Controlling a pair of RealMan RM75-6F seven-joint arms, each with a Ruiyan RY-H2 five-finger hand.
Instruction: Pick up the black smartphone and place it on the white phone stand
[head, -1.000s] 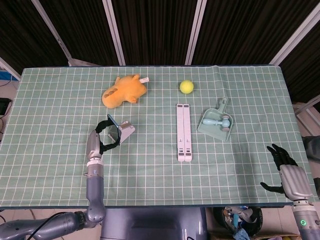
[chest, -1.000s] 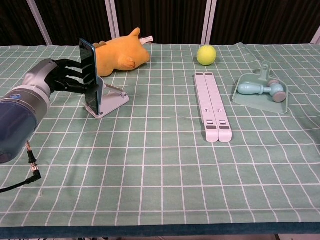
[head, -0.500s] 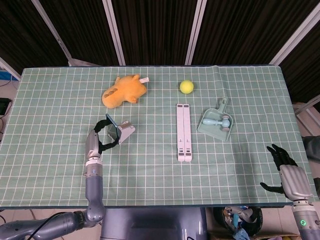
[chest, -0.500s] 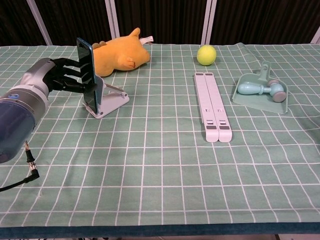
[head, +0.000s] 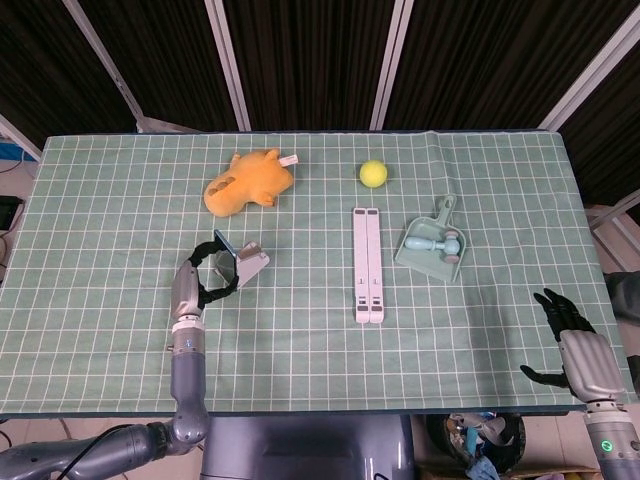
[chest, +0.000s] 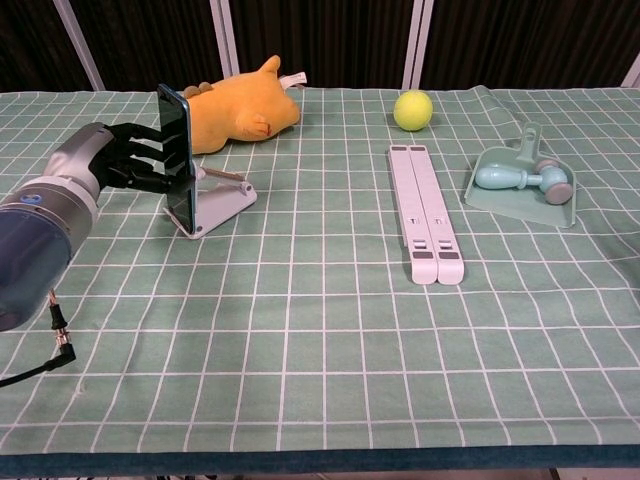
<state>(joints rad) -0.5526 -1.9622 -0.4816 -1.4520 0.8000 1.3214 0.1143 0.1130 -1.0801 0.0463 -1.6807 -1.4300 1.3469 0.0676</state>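
Observation:
The black smartphone (head: 226, 248) (chest: 180, 160) stands on edge, nearly upright, its lower end against the white phone stand (head: 253, 262) (chest: 224, 204) left of the table's centre. My left hand (head: 203, 277) (chest: 112, 162) reaches in from the left and grips the phone, with its fingers on the phone's screen side. How the thumb lies is hidden. My right hand (head: 568, 333) hovers by the table's front right corner, far from the phone. Its fingers are spread and it holds nothing. It shows only in the head view.
An orange plush toy (head: 246, 181) (chest: 240, 111) lies just behind the stand. A folded white laptop stand (head: 367, 264) (chest: 425, 212) lies at mid-table. Behind it is a yellow ball (head: 373, 174) (chest: 413, 110). A green dustpan (head: 430, 245) (chest: 521, 185) holding a small toy sits to the right.
My left hand and the phone have shifted slightly, first left then back. The phone now stands a little straighter on the stand. The right hand has not moved.

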